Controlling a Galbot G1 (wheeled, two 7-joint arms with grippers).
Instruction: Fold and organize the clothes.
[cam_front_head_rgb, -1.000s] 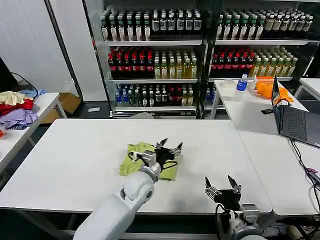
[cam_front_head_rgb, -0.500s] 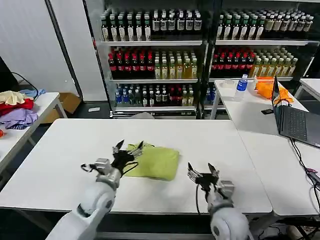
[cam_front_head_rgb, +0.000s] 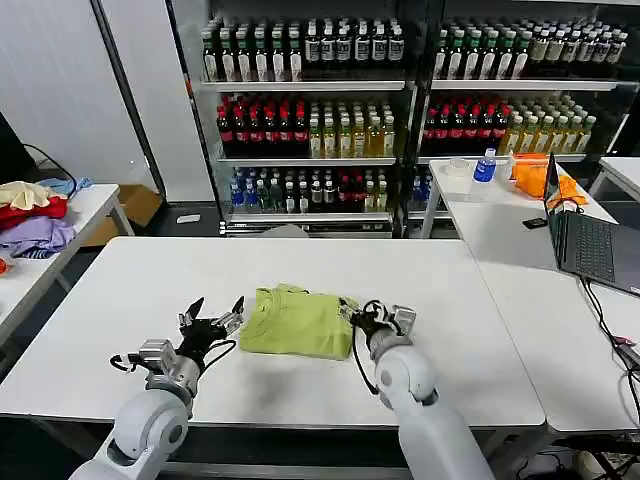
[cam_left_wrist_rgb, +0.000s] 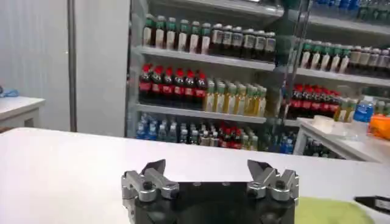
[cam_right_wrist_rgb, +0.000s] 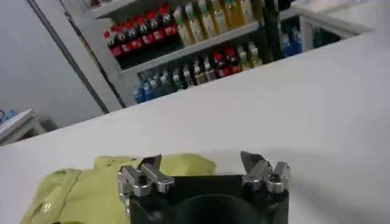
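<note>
Lime T-shirt (cam_front_head_rgb: 297, 322) lies folded into a compact bundle on the white table (cam_front_head_rgb: 120, 300), roughly mid-width and closer to the near edge than the far one; collar end faces the far-left side, with a small fold sticking up there. Left gripper (cam_front_head_rgb: 211, 320) sits just off the shirt's left edge, well above the tabletop, fingers spread wide with nothing between them, not touching the fabric. From the left wrist view, the gripper (cam_left_wrist_rgb: 207, 173) has both fingertips apart over bare table, and a sliver of the green shirt (cam_left_wrist_rgb: 332, 210) shows off to one side. Right gripper (cam_front_head_rgb: 373, 314) is at the shirt's right edge, just beside or touching the cloth, can't tell which from the head view. Right wrist view has the gripper (cam_right_wrist_rgb: 204, 165) with fingers wide apart and empty, and the shirt (cam_right_wrist_rgb: 79, 189) spread just beyond the fingertips. Behind the table: drink shelves (cam_front_head_rgb: 400, 110) full of bottles. A side table on the right carries a laptop (cam_front_head_rgb: 590, 240); a garment pile (cam_front_head_rgb: 35, 215) sits on another table at the far left.
</note>
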